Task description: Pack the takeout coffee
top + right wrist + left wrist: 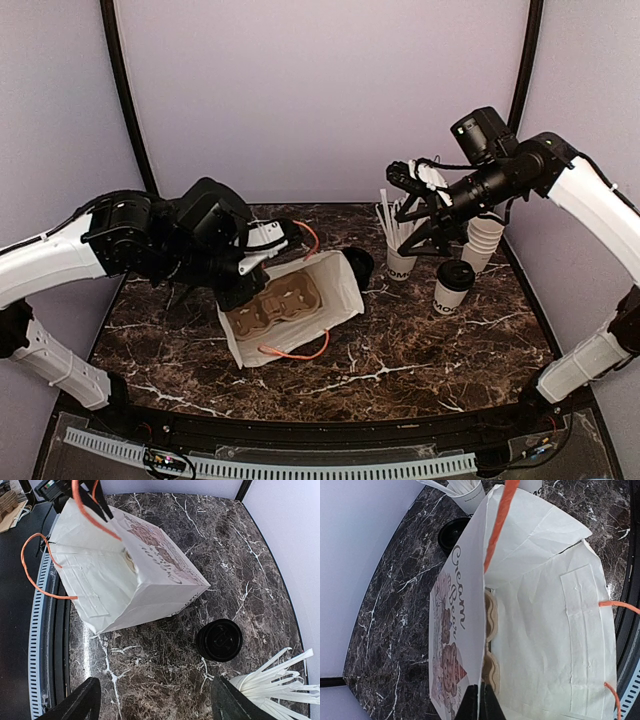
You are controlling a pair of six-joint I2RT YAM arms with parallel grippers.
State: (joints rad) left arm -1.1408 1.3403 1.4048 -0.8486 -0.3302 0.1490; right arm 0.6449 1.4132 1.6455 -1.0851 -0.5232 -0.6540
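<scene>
1. Left gripper (481,700): at the left of the marble table (400,350). The fingers are pressed together on the top rim of the paper bag, pinching one thin wall of it.

2. Paper bag (335,290): white, lying tilted at the middle of the table with its mouth held wide. One outer side carries brown script lettering and a printed picture. Two orange handles (300,352) loop from the rim, one at the near edge and one at the far edge.

3. Cup carrier (275,305): brown moulded pulp, lying inside the bag with its sockets showing through the mouth.

4. Black dome lids (358,264): on the table just beside the bag's far right corner. I cannot tell whether they touch it.

5. Cup of white sticks (400,265): white paper cup standing upright to the right of the lids, the sticks fanning out above its rim.

6. Right gripper (154,695): raised in the air above the cup of sticks. Its fingers are spread wide with nothing between them.

7. Takeout coffee (453,287): white cup with a black lid, standing upright on the table right of the cup of sticks, well apart from the bag and outside it. Neither gripper touches it.

8. Stack of lidless white cups (482,242): just behind the takeout coffee, near the right wall.
</scene>
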